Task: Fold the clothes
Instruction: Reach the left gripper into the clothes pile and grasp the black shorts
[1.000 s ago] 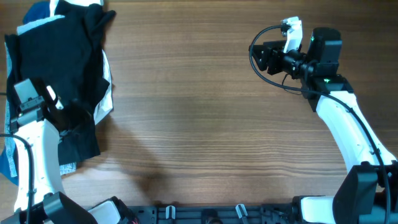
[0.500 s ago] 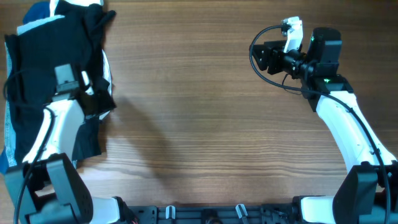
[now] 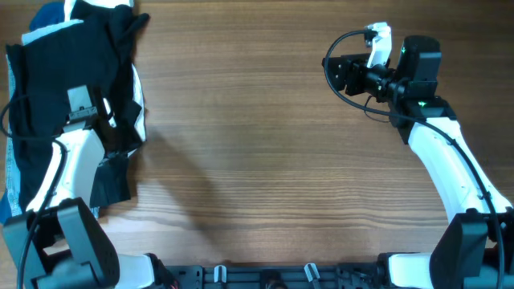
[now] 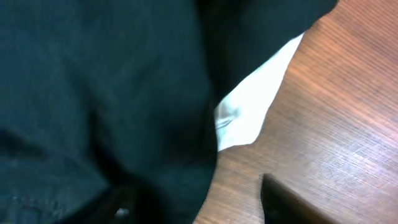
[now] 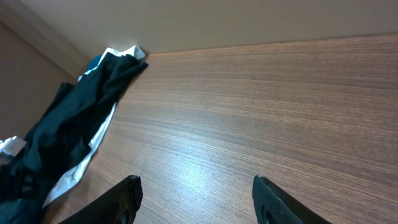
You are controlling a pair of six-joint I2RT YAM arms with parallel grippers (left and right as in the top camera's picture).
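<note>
A pile of clothes lies at the table's left edge. A black garment [image 3: 72,56] is on top, with a white garment [image 3: 138,120] and a blue one [image 3: 48,14] showing under it. My left gripper [image 3: 120,143] sits low at the pile's right edge. In the left wrist view its fingers [image 4: 205,208] are wide apart, with the black garment [image 4: 93,93] beneath the left finger and the white garment [image 4: 255,99] just ahead. My right gripper [image 3: 336,74] is open and empty at the far right, its fingers [image 5: 196,193] above bare wood. The pile [image 5: 74,118] is far from it.
The wooden table [image 3: 265,160] stretches between the pile and the right arm. The pile lies near the table's left edge. A black rail with clips [image 3: 265,277] runs along the front edge.
My left arm has swung from the pile's lower left to its right edge, then eased back slightly. The black garment's lower flap has shifted a little. The right arm has not moved.
</note>
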